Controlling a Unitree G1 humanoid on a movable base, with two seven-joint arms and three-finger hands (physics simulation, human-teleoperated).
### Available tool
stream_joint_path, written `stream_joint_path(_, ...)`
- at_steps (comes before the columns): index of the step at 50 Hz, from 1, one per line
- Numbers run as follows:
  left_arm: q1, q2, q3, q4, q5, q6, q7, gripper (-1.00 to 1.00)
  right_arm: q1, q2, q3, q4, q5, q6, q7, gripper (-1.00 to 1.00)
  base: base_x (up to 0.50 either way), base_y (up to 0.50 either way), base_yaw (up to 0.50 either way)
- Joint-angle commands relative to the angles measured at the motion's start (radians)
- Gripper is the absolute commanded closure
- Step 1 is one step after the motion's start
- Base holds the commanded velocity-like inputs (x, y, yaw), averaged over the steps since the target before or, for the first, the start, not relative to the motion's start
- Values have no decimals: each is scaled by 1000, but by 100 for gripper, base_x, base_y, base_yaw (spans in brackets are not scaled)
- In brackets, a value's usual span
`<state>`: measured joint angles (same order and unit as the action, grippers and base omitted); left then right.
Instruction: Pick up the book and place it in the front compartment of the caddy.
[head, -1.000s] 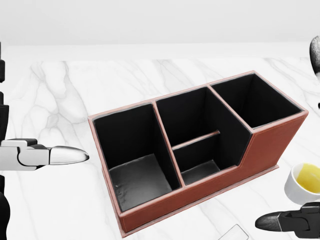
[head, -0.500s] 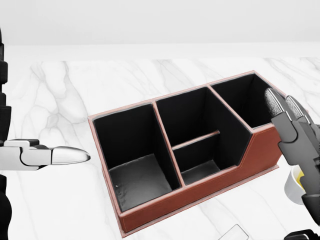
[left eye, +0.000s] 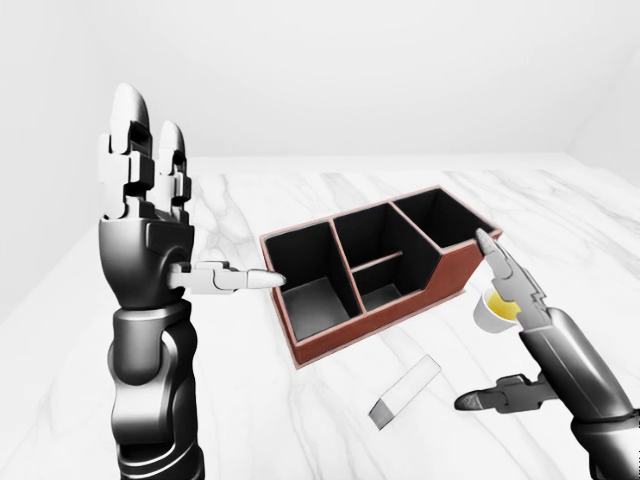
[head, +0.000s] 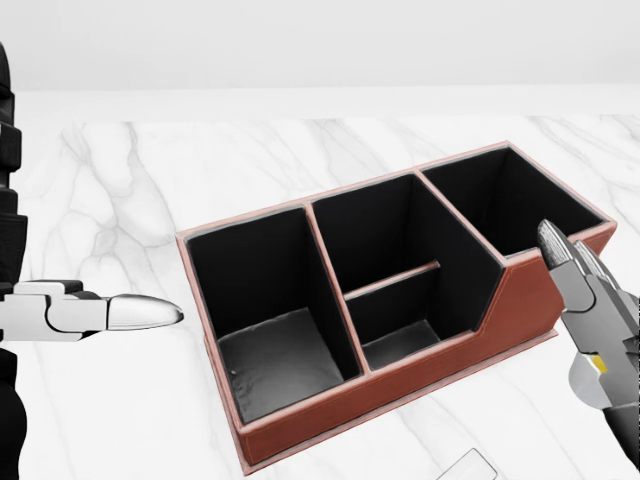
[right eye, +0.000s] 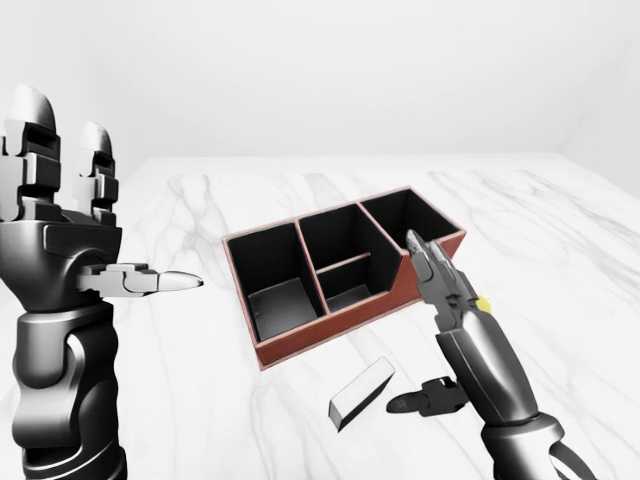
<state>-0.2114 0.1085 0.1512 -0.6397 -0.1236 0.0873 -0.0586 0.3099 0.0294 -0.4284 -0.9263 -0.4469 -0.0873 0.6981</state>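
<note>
The book (right eye: 360, 393) is a thin pale slab lying flat on the marble table (left eye: 300, 420), just below the caddy in the right-eye view. The brown caddy (head: 400, 375) has black compartments, all empty: a large one at left, a split middle one, a raised one at right. My right hand (right eye: 402, 320) hovers open to the right of the book, fingers pointing up past the caddy's right end and thumb (right eye: 425, 400) low beside the book without touching it. My left hand (left eye: 190, 200) is raised open left of the caddy, thumb (head: 130, 313) pointing at it.
A small white cup (left eye: 495, 312) with yellow contents stands right of the caddy, partly behind my right hand. A plain white wall rises beyond the table's far edge, at the top of the views.
My right hand's fingers came down and left from the upper right edge to the caddy's right end, then sank a little lower. The left hand has hardly moved.
</note>
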Motion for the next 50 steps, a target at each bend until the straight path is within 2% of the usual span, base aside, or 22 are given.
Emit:
stream_joint_path(1, 3, -2, -3, 4, 4, 0, -1, -100, 43, 29, 7, 38, -11, 0, 0, -100, 0, 0, 0)
stream_joint_path(17, 3, -5, -4, 4, 3, 0, 0, -100, 86, 48, 72, 105, -93, 0, 0, -100, 0, 0, 0)
stream_joint_path(37, -3, -1, -2, 7, 3, 0, 3, -100, 113, 43, 122, 147, -157, 0, 0, -100, 0, 0, 0)
stream_joint_path(50, -2, -2, -2, -1, 1, 0, 3, -100, 116, 22, 183, 222, -256, 0, 0, -100, 0, 0, 0)
